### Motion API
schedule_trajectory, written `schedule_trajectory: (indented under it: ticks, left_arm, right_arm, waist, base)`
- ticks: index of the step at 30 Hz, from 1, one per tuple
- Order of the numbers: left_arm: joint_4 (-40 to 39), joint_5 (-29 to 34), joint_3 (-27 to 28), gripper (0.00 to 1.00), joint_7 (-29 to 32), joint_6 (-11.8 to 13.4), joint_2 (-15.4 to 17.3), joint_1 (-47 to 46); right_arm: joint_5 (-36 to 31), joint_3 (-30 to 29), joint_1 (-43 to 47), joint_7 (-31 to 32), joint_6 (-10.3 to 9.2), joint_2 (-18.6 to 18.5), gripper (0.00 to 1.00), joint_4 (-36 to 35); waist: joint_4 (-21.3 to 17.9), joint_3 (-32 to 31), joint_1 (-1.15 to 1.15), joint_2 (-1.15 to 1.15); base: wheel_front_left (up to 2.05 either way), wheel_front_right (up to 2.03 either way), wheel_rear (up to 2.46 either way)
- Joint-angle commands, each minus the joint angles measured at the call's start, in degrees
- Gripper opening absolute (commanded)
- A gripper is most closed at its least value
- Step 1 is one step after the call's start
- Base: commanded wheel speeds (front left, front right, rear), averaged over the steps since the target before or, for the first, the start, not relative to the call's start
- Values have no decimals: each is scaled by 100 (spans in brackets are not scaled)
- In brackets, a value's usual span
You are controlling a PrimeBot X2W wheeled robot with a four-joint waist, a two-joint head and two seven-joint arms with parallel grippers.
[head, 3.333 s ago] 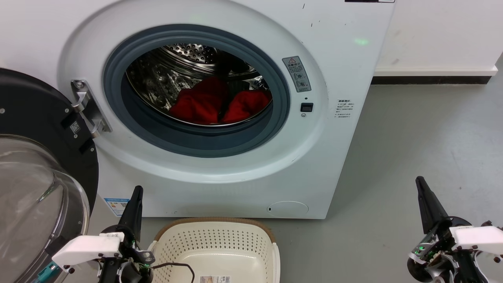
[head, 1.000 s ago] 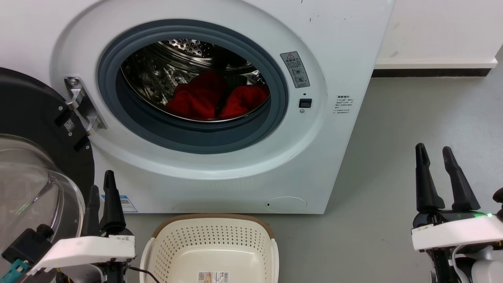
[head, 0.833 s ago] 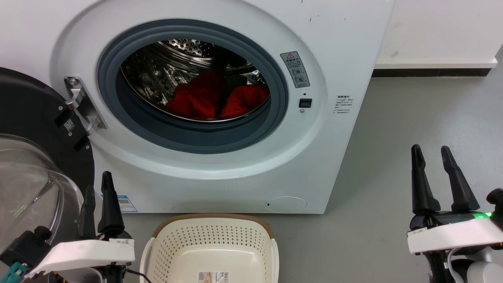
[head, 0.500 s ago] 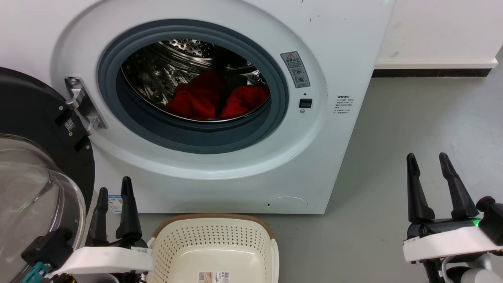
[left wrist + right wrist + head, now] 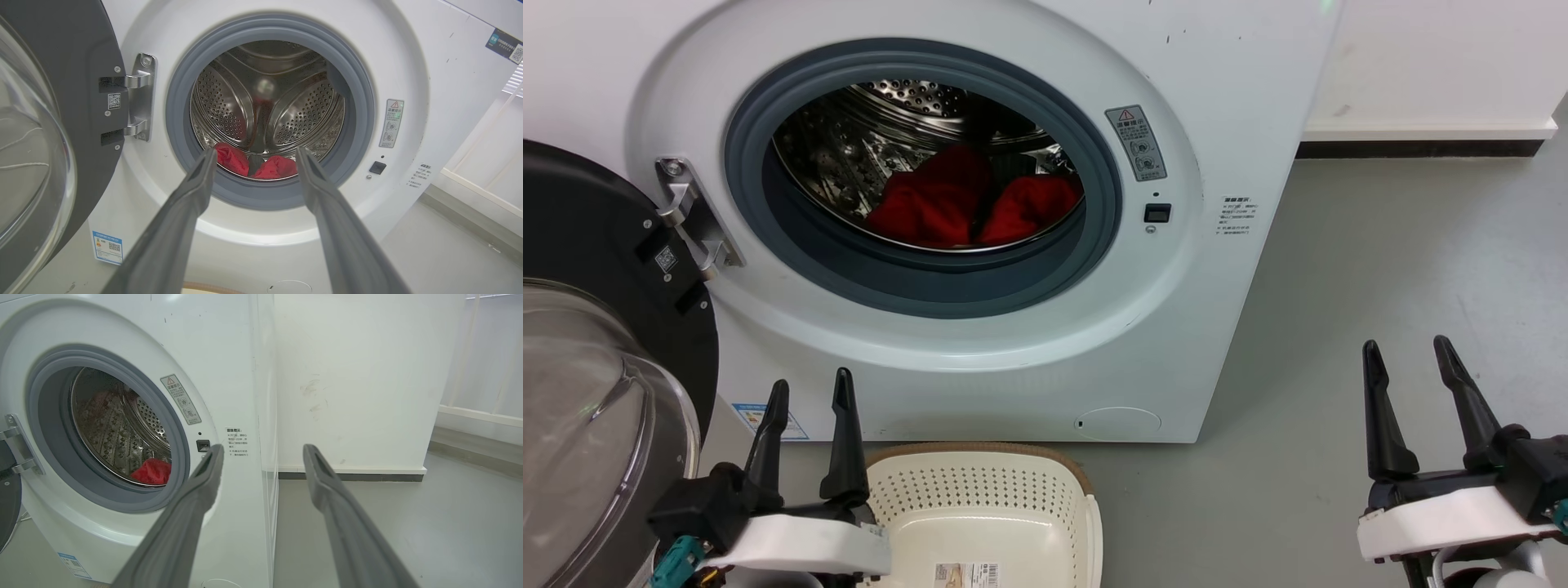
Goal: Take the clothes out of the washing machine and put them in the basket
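The white washing machine [image 5: 1225, 98] has its door swung open at the left. Two bright red clothes [image 5: 931, 204] [image 5: 1031, 208] lie side by side at the bottom of the steel drum, also seen as clothes [image 5: 233, 157] and as a red garment [image 5: 152, 471]. The cream basket [image 5: 980, 506] stands on the floor just before the machine. My left gripper [image 5: 809, 384] is open and empty, low at the basket's left rim, pointing at the porthole [image 5: 269, 114]. My right gripper [image 5: 1406, 347] is open and empty over the floor, right of the machine.
The black-framed glass door [image 5: 588, 343] hangs open at the left, close to my left arm. Grey floor [image 5: 1380, 261] stretches right of the machine to a white wall [image 5: 1429, 73] with a dark skirting strip.
My left gripper has shifted right toward the basket's rim and turned toward the porthole. My right gripper has risen a little. The clothes lie as before.
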Motion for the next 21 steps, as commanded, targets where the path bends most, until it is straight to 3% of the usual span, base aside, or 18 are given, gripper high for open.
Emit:
schedule_trajectory:
  ticks: [1, 13, 21]
  left_arm:
    - [-66, 160, -38, 100, -59, 35, 14, 57]
    - [80, 985, -309, 100, -212, 8, 81, 147]
    - [393, 1371, -364, 100, -302, 176, 134, 213]
  right_arm:
    - [-167, 3, 32, -57, -2, -25, 100, -22]
    - [-174, 155, 113, -207, -2, -23, 100, 483]
    - [-466, 204, 104, -295, -2, -23, 100, 766]
  waist:
    - [-4, 5, 0, 0]
    - [-2, 21, 0, 0]
    - [-11, 15, 0, 0]
  base:
    - [0, 0, 0]
    - [0, 0, 0]
    - [0, 0, 0]
